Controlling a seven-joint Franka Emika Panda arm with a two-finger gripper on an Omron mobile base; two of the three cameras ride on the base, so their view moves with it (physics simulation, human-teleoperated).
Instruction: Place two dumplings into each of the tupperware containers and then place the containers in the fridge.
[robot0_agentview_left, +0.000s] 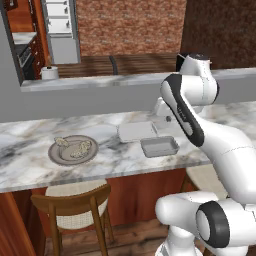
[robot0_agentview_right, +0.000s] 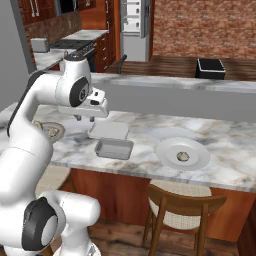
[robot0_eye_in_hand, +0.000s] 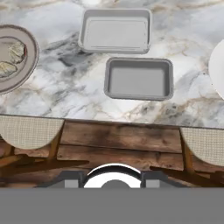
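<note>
1. Fingers (robot0_agentview_right: 84, 119) hang under the white hand above the marble surface (robot0_agentview_right: 150, 131), just left of the two containers; they carry nothing, and I cannot tell how wide they stand.
2. Nearest them is the paler container (robot0_agentview_right: 109, 130), lying flat toward the raised grey ledge (robot0_agentview_right: 175, 85); the hand view shows it as the upper tray (robot0_eye_in_hand: 116, 29), with nothing in it.
3. The darker container (robot0_agentview_right: 114, 148) sits just beside it on the side of the surface's front edge, the two rims close but apart; it also has nothing in it (robot0_eye_in_hand: 139, 78).
4. To the left lies a round grey-brown plate (robot0_agentview_left: 73, 150) holding several dumplings (robot0_agentview_left: 80, 148), well apart from the containers.
5. To the right a white plate (robot0_agentview_right: 182, 153) carries one more dumpling (robot0_agentview_right: 183, 157), near the darker container.
6. Two wooden chairs with woven seats (robot0_agentview_left: 75, 200) (robot0_agentview_right: 182, 200) are tucked under the surface's front edge.
7. The fridge (robot0_agentview_right: 134, 22) stands far back in the room beside the brick wall (robot0_agentview_right: 205, 27), well away from everything on the surface.
</note>
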